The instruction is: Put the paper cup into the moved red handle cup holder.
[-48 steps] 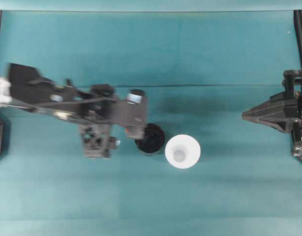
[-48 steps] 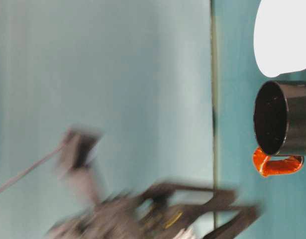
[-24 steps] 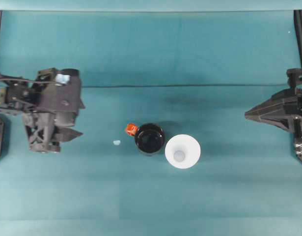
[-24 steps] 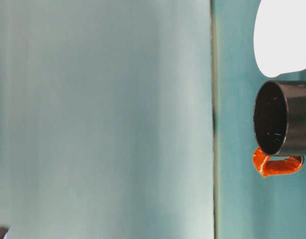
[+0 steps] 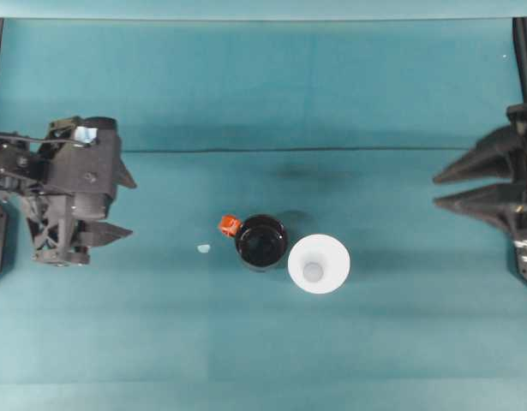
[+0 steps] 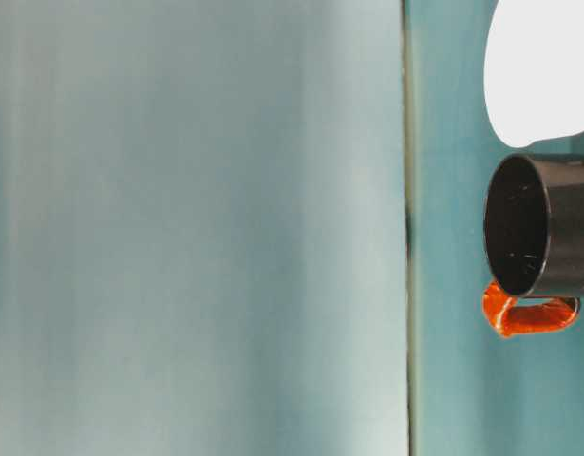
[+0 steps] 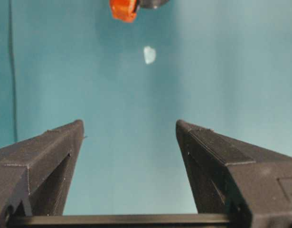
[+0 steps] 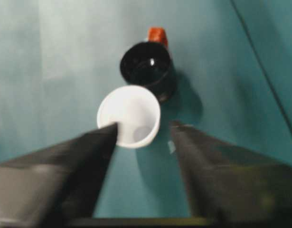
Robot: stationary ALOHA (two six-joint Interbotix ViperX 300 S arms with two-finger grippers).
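The teal desk (image 5: 263, 360) carries your cup (image 5: 319, 264) touching the holder (image 5: 261, 241), both well apart from either tool. Your right tool (image 5: 436, 190) stands partly open, empty, the cup ahead between its jaws' line; the left tool (image 5: 128, 205) is wide, off beyond the holder's handle (image 5: 228, 225). Squeeze hard and the thin paper may crumple; brush the holder and it slides.

You get even, soft light overhead, with faint shadows just beyond the red handle cup holder (image 5: 261, 242). The paper cup (image 6: 540, 68) burns out to flat white at table level. Your right wrist view is soft, its fingers (image 8: 55, 178) blurred.
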